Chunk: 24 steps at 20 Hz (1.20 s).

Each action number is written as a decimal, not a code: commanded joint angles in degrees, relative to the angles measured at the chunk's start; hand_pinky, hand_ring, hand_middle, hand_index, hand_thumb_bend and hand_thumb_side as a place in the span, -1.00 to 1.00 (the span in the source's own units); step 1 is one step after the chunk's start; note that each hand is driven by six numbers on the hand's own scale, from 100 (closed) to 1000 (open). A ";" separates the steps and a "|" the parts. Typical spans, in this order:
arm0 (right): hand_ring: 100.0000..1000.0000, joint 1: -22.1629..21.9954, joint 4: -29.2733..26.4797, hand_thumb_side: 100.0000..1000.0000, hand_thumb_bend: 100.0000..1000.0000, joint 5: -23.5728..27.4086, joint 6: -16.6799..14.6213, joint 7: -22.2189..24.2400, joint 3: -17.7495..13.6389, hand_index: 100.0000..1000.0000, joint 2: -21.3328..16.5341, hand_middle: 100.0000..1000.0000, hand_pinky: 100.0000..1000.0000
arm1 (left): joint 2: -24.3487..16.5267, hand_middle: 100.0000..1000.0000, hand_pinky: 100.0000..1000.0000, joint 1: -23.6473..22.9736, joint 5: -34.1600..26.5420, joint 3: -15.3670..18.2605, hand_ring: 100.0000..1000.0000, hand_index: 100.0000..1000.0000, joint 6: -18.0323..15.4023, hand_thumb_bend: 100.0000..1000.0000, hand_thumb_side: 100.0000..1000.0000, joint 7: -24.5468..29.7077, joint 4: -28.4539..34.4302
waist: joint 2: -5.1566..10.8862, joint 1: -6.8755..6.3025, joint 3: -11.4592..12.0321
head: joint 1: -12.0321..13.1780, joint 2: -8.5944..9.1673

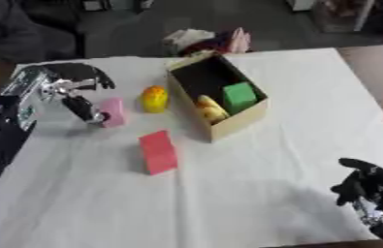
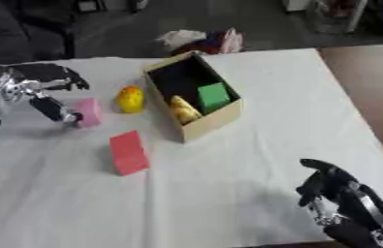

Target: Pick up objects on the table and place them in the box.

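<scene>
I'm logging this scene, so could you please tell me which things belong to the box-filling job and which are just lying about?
Job: box, holding green block and a yellow thing; pink block at the left hand; yellow-orange thing; red block.

Lying about: bundle beyond the table; idle right hand.

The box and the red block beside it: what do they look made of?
The box looks like plain cardboard: tan, matte walls with a thin cut edge and an open top. The red block looks like matte foam or painted wood, uniformly coloured and without shine; the views cannot settle which.
</scene>
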State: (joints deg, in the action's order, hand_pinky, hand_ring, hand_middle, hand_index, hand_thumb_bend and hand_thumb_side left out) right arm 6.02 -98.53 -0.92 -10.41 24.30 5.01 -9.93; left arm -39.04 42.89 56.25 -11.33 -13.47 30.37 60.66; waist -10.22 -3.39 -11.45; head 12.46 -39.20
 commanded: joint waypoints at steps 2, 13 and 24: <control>-0.18 0.49 -0.73 -0.44 -1.00 -0.02 0.06 -0.18 -0.13 0.68 -0.69 -0.14 0.33 | -0.52 0.50 0.51 1.29 1.46 0.76 0.42 0.78 0.56 -0.33 -0.21 -0.24 -0.62 | 0.68 0.20 -0.08 | -0.18 0.45; -0.18 0.55 -0.72 -0.45 -1.00 0.01 0.03 -0.18 -0.17 0.68 -0.64 -0.14 0.33 | 1.18 0.37 0.42 0.80 3.76 1.14 0.28 0.70 1.58 -0.43 -0.25 -4.49 -3.97 | 0.61 0.30 -0.19 | -0.46 0.58; -0.18 0.47 -0.69 -0.44 -1.00 -0.08 0.01 -0.19 -0.20 0.68 -0.75 -0.14 0.33 | -0.38 -0.18 0.15 0.91 0.63 1.50 -0.16 0.31 0.15 -0.82 -0.48 -9.12 0.99 | 0.66 0.12 -0.11 | -0.76 0.26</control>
State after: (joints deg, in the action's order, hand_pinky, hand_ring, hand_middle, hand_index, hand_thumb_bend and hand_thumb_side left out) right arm 6.04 -98.53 -0.92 -10.44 24.28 4.98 -9.93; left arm -36.79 42.63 57.89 -10.69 -13.13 22.14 59.56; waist -10.38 -3.39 -11.65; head 11.92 -39.21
